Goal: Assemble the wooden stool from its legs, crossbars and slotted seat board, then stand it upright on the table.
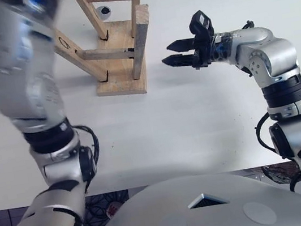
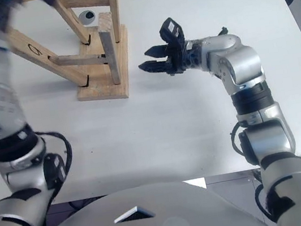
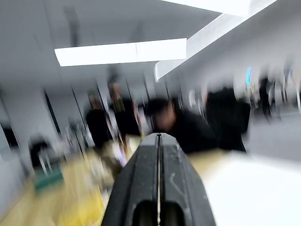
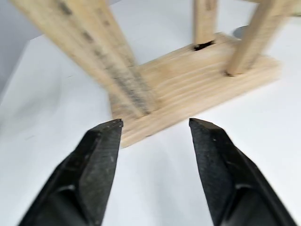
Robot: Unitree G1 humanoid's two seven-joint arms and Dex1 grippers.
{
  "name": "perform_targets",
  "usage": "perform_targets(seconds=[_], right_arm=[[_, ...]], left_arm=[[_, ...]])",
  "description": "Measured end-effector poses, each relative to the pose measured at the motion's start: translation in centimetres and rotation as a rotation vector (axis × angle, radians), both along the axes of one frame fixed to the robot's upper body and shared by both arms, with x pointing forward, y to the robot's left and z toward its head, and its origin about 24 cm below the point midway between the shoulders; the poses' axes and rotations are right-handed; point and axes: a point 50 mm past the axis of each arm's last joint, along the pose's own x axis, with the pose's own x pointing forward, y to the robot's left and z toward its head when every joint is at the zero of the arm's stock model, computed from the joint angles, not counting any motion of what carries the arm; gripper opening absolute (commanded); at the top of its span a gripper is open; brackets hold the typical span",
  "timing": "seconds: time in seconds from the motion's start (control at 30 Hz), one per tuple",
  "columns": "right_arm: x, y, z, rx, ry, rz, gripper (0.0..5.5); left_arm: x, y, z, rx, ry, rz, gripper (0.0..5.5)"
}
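The wooden stool stands upside down on the white table (image 1: 199, 128), with its slotted seat board (image 1: 120, 66) flat on the surface. Its legs (image 1: 138, 29) point upward and a crossbar (image 1: 104, 53) joins them. My right gripper (image 1: 166, 54) hovers just right of the seat board, open and holding nothing. In the right wrist view its fingertips (image 4: 110, 129) point at the board's edge (image 4: 197, 80). My left arm is raised over the stool's left side. My left gripper (image 3: 159, 136) is shut with nothing in it and points out into the room.
A small round dark-and-white object (image 1: 103, 10) lies on the table behind the stool. Bare tabletop stretches in front of the stool and to its right. People stand blurred in the room behind, away from the table.
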Motion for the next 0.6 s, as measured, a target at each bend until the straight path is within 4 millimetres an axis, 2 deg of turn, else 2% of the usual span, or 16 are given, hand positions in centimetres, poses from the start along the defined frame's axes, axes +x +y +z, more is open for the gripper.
perform_targets(seconds=[0.03,0.1,0.13,0.17,0.2,0.23,0.3,0.37,0.4,0.47,0.5,0.6], right_arm=[[0.1,0.0,-0.1,0.001,-0.02,-0.068,1.8],[0.5,0.0,0.4,-0.009,-0.084,-0.213,1.48],[0.5,0.0,0.9,-0.008,-0.13,-0.296,1.3],[0.5,0.0,1.3,-0.001,-0.17,-0.394,1.17],[0.5,0.1,1.5,-0.003,-0.19,-0.442,0.93],[0.4,0.4,1.8,-0.011,-0.226,-0.51,0.79],[0.2,1.3,2.2,-0.023,-0.264,-0.545,0.4],[-0.1,3.5,2.5,-0.019,-0.292,-0.504,0.19],[-0.2,4.2,2.5,-0.032,-0.303,-0.476,0.01],[0.1,7.2,3.5,-0.016,-0.343,-0.389,0.01],[0.2,8.2,3.9,-0.005,-0.346,-0.356,0.01],[0.5,8.9,4.1,-0.037,-0.374,-0.326,0.01]], left_arm=[[-0.2,1.4,1.1,-0.032,-0.002,0.048,0.0],[-0.1,4.6,1.3,-0.009,0.067,0.168,0.0],[-0.1,6.9,1.0,0.037,0.112,0.257,0.0],[-0.3,9.8,-0.2,0.12,0.187,0.38,0.0],[-0.4,11.2,-1.3,0.178,0.231,0.434,0.0],[-0.4,13.2,-4.0,0.268,0.353,0.493,0.0],[-0.3,14.3,-7.1,0.358,0.462,0.501,0.0],[0.1,12.8,-10.6,0.449,0.555,0.379,0.0],[0.2,11.7,-11.6,0.456,0.573,0.328,0.0],[0.3,7.6,-13.8,0.412,0.596,0.15,0.0],[0.5,6.4,-14.3,0.382,0.604,0.133,0.0],[1.6,5.0,-14.9,0.312,0.634,0.21,0.0]])
